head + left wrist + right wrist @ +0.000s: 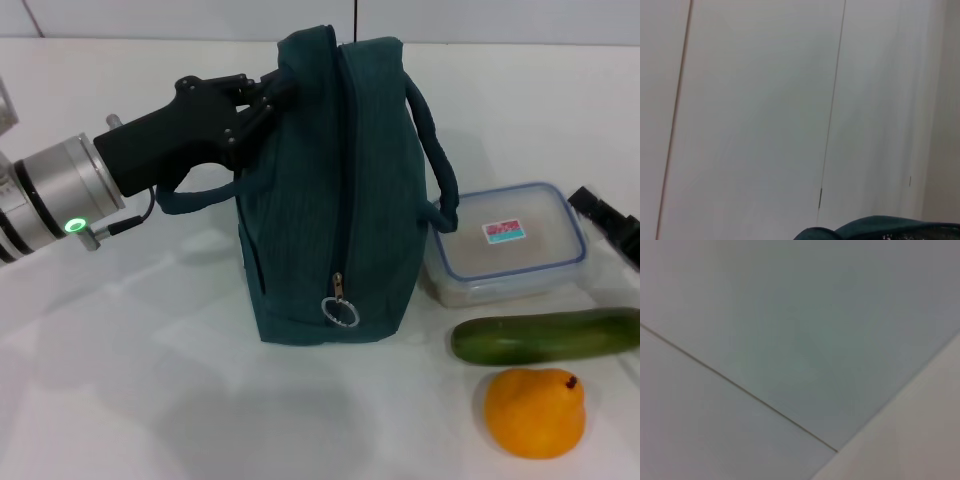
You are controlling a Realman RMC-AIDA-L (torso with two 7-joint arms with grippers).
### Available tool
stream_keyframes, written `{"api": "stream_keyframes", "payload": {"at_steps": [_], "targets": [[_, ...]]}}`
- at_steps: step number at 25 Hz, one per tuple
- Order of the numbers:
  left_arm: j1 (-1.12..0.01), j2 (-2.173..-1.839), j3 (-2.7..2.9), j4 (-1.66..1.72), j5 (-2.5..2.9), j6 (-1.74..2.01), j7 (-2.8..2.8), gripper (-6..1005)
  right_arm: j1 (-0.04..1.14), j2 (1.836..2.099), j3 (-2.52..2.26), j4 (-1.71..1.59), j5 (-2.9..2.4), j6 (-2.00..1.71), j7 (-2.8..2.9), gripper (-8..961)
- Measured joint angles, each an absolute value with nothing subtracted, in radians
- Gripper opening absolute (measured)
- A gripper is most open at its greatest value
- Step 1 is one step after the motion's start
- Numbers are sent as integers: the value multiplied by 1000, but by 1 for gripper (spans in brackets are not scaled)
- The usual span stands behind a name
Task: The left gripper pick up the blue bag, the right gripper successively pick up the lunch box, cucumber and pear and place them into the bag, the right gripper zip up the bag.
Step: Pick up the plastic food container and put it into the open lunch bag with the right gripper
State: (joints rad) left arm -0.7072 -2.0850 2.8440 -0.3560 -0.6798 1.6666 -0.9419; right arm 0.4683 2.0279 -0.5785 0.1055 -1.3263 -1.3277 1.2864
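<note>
Head view shows the left gripper (pixel 268 98) reaching in from the left, its fingers pinched on the upper left edge of the blue bag (pixel 335 190), which stands upright on the table (pixel 150 380) with its zip open. To the bag's right lie the lunch box (pixel 508 243), cucumber (pixel 548 335) and pear (pixel 535 411), all nearest the right gripper (pixel 607 222) (barely in frame at the edge; I cannot tell its opening). The cucumber's long axis runs left to right.

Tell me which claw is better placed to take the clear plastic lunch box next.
The right claw, I judge. It sits at the right edge, just beside the clear rectangular blue-rimmed lunch box. The left claw is at the top of the dark teal fabric bag, apparently busy holding it.
</note>
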Motion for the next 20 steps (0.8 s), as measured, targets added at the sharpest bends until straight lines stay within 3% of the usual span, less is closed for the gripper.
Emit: {"api": "stream_keyframes", "payload": {"at_steps": [4,14,20], "targets": [[-714,-2075,2844,-367,-674,1673,-1018,113,464,2026,-584,52,-1340,-1379,1270,102],[-721,-2007,2845,-372,-645,1782,-1249,111,458,2018,-597,-94,-1343,-1479,1227,98],[-733,-2005,2845,-379,-594,1805,-1275,110,457,2015,-597,-180,-1341,-1507,1223,97]]}}
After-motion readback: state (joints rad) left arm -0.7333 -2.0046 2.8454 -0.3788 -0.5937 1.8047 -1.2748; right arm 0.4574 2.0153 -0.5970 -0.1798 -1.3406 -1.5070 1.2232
